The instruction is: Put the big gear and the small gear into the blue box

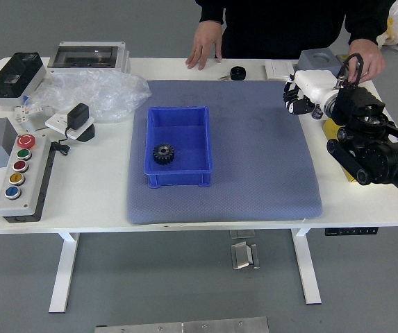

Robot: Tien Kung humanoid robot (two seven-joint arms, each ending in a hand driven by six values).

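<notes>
While black gear [163, 154] is contained in blue box [181, 132], right robot hand [317, 86] is positioned well right of box; open or closed cannot be told. Person's hand [204, 43] is rested on worktop [87, 201] beyond box.

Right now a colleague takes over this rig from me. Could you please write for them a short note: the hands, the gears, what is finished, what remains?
Hands: right hand over the table's far right; whether it holds anything is unclear. Left hand out of view.
Gears: one black gear inside the blue box, toward its left wall; big or small, I cannot tell. No other gear visible.
Done: one gear placed.
Left: find and box the other.
Caution: a person's hand is close to the robot's right hand.
</notes>
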